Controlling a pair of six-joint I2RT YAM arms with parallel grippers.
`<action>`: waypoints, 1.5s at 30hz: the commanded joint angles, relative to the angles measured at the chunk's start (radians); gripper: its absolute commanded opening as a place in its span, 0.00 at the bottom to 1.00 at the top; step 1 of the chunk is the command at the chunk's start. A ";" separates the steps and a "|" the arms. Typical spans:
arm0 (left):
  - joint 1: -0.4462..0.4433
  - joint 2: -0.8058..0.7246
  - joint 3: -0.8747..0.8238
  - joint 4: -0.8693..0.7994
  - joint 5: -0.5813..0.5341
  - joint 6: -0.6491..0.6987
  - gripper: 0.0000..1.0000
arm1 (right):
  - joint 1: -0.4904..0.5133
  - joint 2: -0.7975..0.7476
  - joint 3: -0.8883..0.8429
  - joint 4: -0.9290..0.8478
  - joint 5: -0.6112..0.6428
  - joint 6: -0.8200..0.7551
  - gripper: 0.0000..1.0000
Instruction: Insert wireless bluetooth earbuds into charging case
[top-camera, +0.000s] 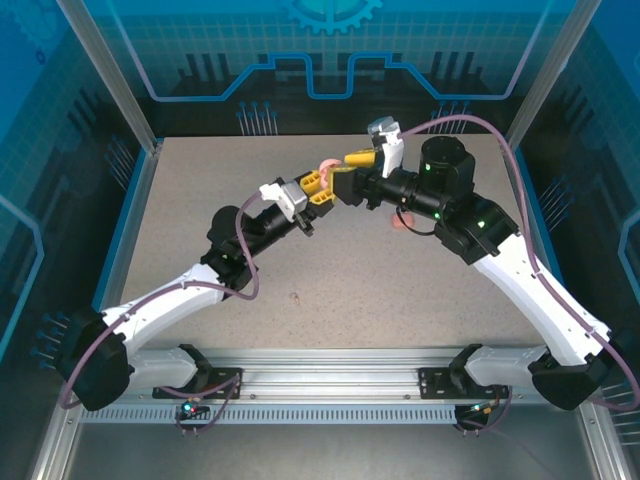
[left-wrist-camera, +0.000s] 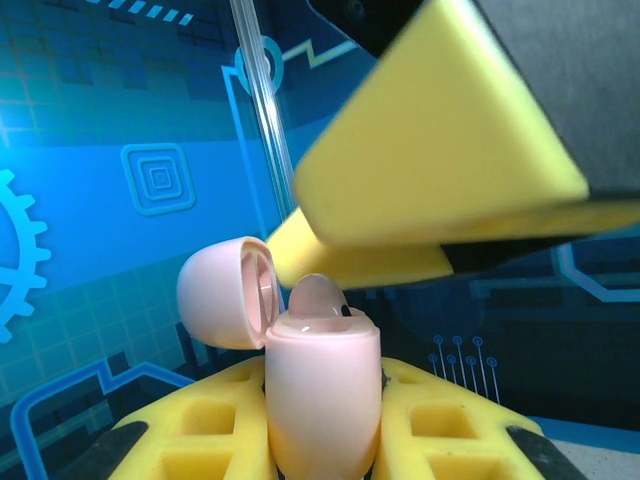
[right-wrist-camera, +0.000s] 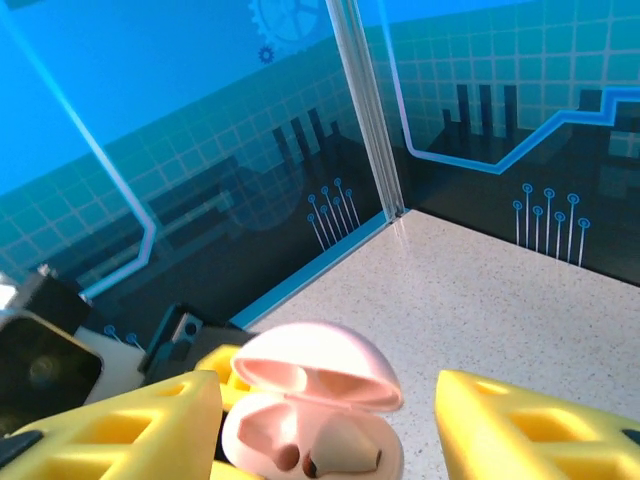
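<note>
Clamps open charging case (left-wrist-camera: 322, 390) in left gripper (top-camera: 318, 190); poises right gripper (right-wrist-camera: 325, 385), spread and empty, just above; shows an earbud (left-wrist-camera: 318, 295) in its well; judges lid (left-wrist-camera: 225, 293) closing yet to do

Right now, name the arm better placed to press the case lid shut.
Right. The left pincer is shut on the open charging case, so it is busy holding it. The right pincer is open and free, with its fingers either side of the raised lid.
</note>
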 joint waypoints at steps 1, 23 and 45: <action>-0.005 0.002 -0.035 0.064 -0.035 -0.048 0.00 | 0.002 0.006 0.065 -0.034 0.034 0.025 0.66; 0.118 -0.114 -0.121 0.038 -0.166 -0.070 0.00 | -0.047 0.003 -0.334 -0.233 0.139 0.343 0.78; 0.214 -0.181 -0.115 -0.011 -0.216 -0.119 0.00 | 0.326 0.803 0.032 -0.415 0.252 0.238 0.53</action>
